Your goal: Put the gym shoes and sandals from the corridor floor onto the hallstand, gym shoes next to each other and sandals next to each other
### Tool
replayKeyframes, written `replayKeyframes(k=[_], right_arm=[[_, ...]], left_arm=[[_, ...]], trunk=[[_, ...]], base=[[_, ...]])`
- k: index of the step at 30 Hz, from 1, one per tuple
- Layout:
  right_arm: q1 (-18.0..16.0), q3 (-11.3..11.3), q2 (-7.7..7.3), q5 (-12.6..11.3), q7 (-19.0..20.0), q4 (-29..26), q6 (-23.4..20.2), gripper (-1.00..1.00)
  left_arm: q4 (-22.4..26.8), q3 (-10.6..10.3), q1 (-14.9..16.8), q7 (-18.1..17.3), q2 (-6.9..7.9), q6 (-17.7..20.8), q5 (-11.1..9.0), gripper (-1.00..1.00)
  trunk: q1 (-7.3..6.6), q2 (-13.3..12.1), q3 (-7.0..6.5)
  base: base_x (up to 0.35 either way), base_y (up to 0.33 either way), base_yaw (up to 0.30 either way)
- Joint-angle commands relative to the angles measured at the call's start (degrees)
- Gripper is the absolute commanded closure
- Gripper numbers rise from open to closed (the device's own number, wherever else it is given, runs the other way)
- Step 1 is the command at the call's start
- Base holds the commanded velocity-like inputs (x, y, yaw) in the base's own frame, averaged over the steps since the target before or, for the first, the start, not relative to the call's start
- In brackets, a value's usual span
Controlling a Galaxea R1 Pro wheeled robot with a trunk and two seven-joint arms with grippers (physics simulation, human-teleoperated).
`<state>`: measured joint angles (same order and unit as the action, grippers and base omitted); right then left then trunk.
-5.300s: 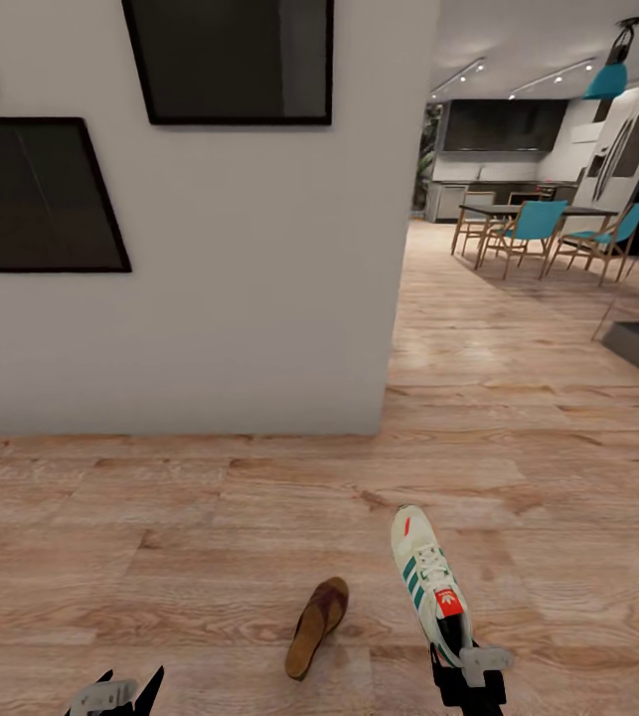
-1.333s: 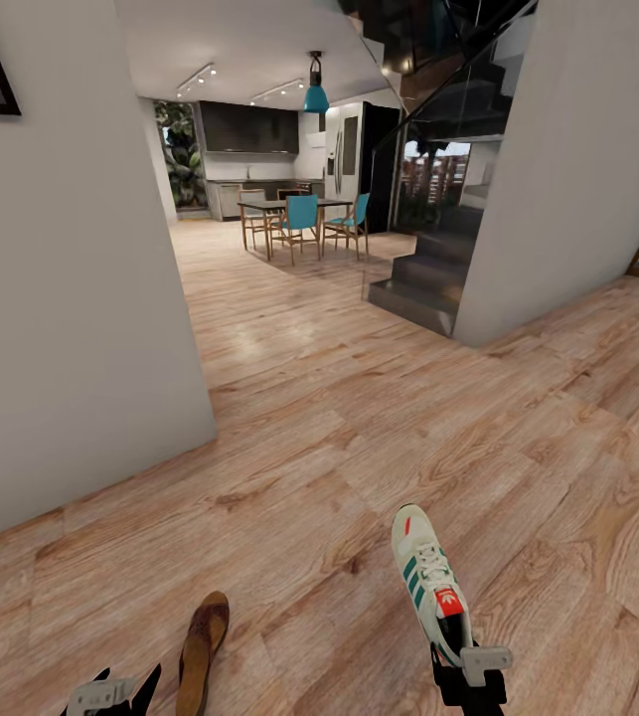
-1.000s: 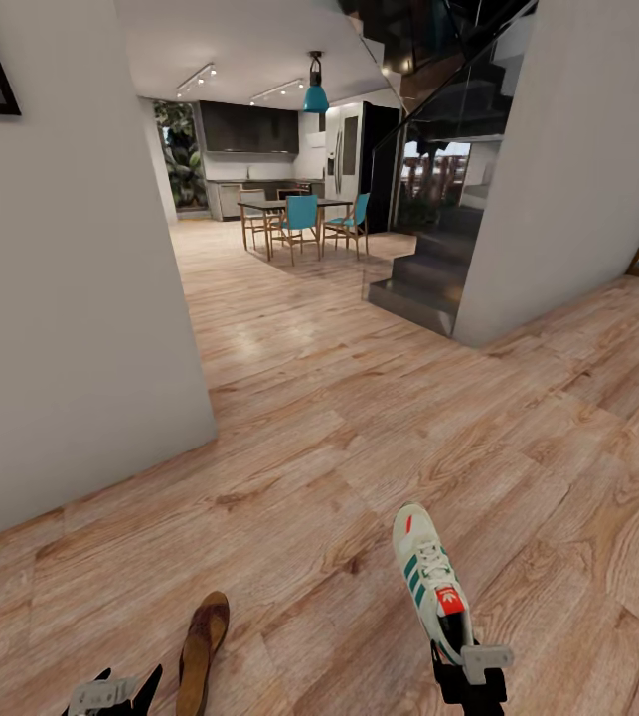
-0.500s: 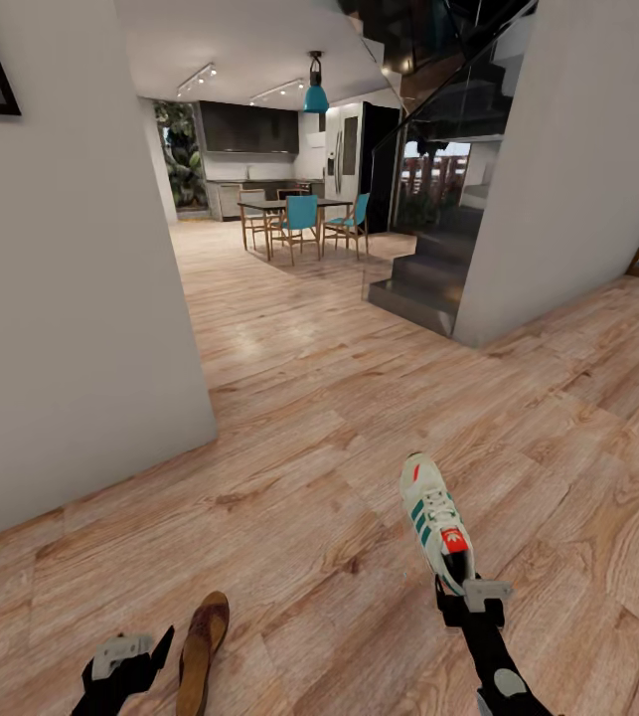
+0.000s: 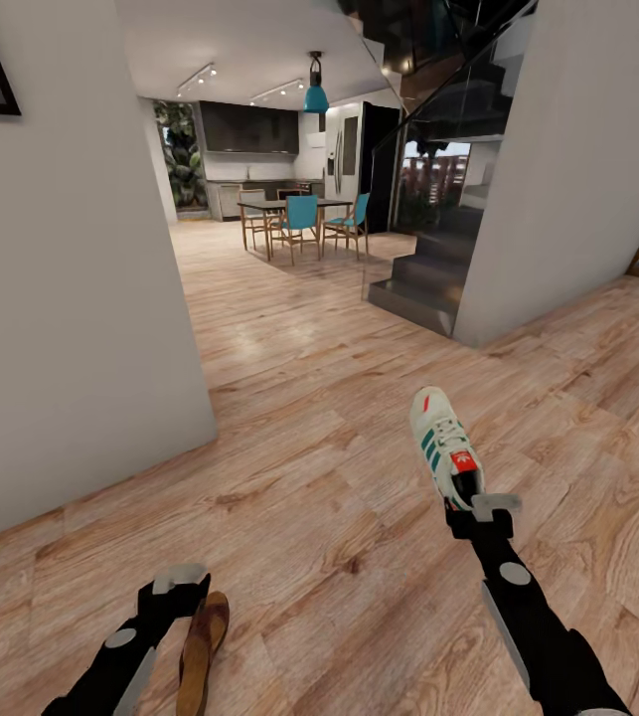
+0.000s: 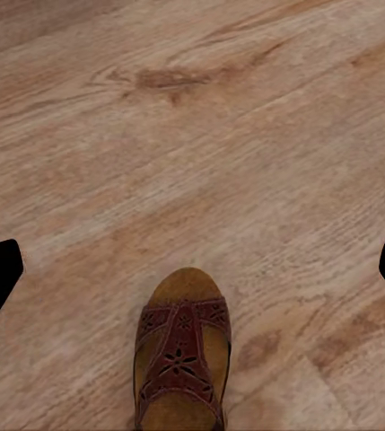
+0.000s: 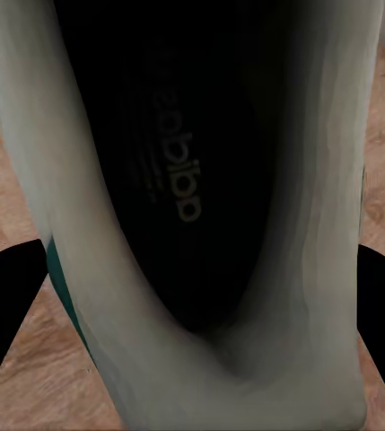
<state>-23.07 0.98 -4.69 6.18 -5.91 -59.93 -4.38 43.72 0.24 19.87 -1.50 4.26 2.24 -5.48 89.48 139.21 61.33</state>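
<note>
While both arms reach forward over the corridor floor (image 5: 339, 398), one gym shoe is carried.
At left, the left gripper (image 5: 175, 594) hangs low, jaws spread wide and empty, just above a brown sandal (image 5: 200, 651) lying on the planks. At right, the right gripper (image 5: 480, 514) extends higher, clamped on the gym shoe (image 5: 443, 447) at its heel, toe pointing away.

Light brown wood-grain plank floor (image 5: 339, 398) with a soft sheen runs past matt pale walls (image 5: 71, 328). The trainer (image 5: 441, 447) looks like smooth white leather with green stripes; its inside is dark and matt. The sandal (image 6: 180, 359) shows perforated dark brown leather over a tan footbed. Both grippers are matt black.
</note>
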Motion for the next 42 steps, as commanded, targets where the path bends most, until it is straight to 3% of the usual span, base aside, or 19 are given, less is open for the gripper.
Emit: replayKeyframes(k=[1, 3, 4, 9, 10, 17, 21, 30, 42], right_arm=[[0.0, 0.0, 0.0, 0.5, 0.2, -1.0, -0.9, 1.0], [0.0, 0.0, 0.01, 0.5, 1.1, -2.3, -1.6, 1.0], [0.0, 0.3, -0.03, 0.3, 3.4, -3.7, -2.3, 1.0], [0.0, 2.0, -0.11, -1.0, 8.1, -5.3, -4.1, 1.0], [0.0, 5.1, -0.29, -1.8, 11.4, -8.1, -8.2, 1.0], [0.0, 6.0, -0.54, -1.8, 11.9, -8.6, -9.4, 1.0], [0.0, 6.2, -0.8, -1.8, 11.9, -8.6, -9.5, 1.0], [0.0, 6.7, -1.06, -1.8, 11.9, -8.7, -9.6, 1.0], [0.0, 6.8, -1.11, -1.8, 11.8, -8.6, -9.6, 1.0]], left_arm=[[0.0, -0.2, 0.6, 0.2, 0.0, 1.1, -0.6, -1.0], [-0.1, -0.4, 1.7, 0.7, 0.0, 2.6, -0.6, -1.0], [-0.3, -0.7, 3.7, 1.2, -0.02, 4.9, -0.5, -1.0], [0.0, -0.9, 5.0, 1.3, 0.03, 6.2, -0.5, -1.0], [0.2, -0.9, 4.9, 1.2, 0.12, 6.2, -0.6, -1.0], [0.2, -1.2, 4.9, 0.9, 0.06, 6.1, -0.6, -1.0], [0.3, -2.5, 4.9, 0.9, 0.05, 6.5, -0.6, -1.0], [0.2, -4.0, 4.9, 1.3, 0.09, 6.9, -0.4, -1.0], [0.1, -4.3, 5.0, 1.4, 0.26, 6.9, -0.3, -1.0]], trunk=[[-0.01, 0.0, 0.06], [-0.01, 0.0, 0.06], [-0.01, 0.0, 0.06], [-0.01, 0.0, 0.06], [-0.01, 0.0, 0.06], [-0.01, 0.0, 0.06], [0.21, 0.4, 0.24], [2.19, 4.0, 2.28], [2.5, 4.2, 5.99]], base=[[0.0, 0.0, 0.0], [0.0, 0.0, 0.0], [0.0, 0.0, 0.0], [0.0, 0.0, 0.0], [0.0, 0.0, 0.0], [0.0, 0.0, 0.0], [0.0, 0.0, 0.0], [0.0, 0.0, 0.0], [0.0, 0.0, 0.0]])
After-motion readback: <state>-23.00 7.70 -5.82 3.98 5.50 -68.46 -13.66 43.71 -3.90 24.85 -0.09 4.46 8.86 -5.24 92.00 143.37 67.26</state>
